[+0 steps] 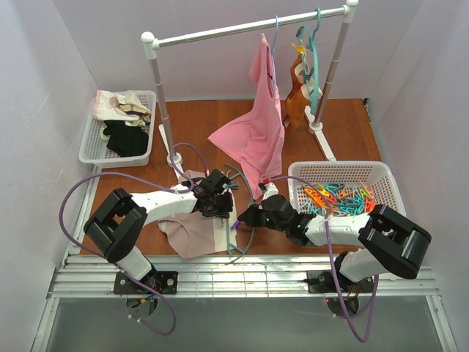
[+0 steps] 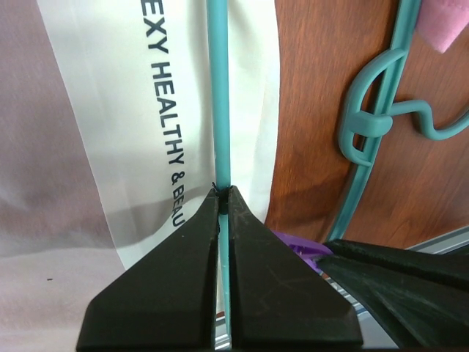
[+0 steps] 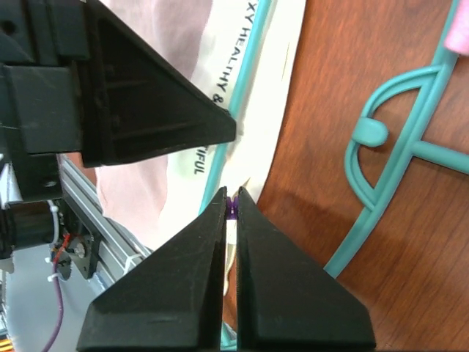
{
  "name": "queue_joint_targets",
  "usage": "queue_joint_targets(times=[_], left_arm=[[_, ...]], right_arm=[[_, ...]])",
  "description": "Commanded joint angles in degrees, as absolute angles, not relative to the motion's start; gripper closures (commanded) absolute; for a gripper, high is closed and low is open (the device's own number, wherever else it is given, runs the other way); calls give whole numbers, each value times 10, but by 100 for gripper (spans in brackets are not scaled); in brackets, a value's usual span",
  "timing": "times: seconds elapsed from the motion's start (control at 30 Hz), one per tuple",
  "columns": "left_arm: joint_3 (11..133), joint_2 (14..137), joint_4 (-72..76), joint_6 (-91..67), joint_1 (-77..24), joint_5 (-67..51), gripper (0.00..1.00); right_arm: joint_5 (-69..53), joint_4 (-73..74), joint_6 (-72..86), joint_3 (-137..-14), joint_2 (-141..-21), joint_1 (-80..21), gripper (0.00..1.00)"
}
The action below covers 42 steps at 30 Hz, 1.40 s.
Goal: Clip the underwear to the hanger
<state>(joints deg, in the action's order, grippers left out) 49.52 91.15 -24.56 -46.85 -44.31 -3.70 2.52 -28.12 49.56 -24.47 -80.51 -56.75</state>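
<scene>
We see the underwear (image 1: 192,236) flat on the table (image 1: 344,132) between the arms, with the hanger (image 2: 218,88) across its cream strip. The left gripper (image 2: 225,192) pinches the hanger's bar, and the right gripper (image 3: 231,194) nips a purple clip (image 3: 233,210). We judge nothing is fastened yet.

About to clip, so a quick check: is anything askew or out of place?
The pink top hangs crookedly off the rail, its lower part slumped onto the table near the hanger. Otherwise nothing stands out: the underwear lies under the hanger, and the clips sit in their basket.
</scene>
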Motion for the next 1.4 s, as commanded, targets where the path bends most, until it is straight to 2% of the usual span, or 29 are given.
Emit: queue_joint_targets(times=[0.0,0.5,1.37], left_arm=[[490,876,-230,-476,-441,-23,100],[478,858,-223,-477,-441,-16,100],[461,853,-200,-475,-441,20,100]], right_arm=[[44,-311,511,-246,-782,-572,99],[38,-343,533,-245,-825,-578,99],[43,-349,541,-251,-823,-587,99]])
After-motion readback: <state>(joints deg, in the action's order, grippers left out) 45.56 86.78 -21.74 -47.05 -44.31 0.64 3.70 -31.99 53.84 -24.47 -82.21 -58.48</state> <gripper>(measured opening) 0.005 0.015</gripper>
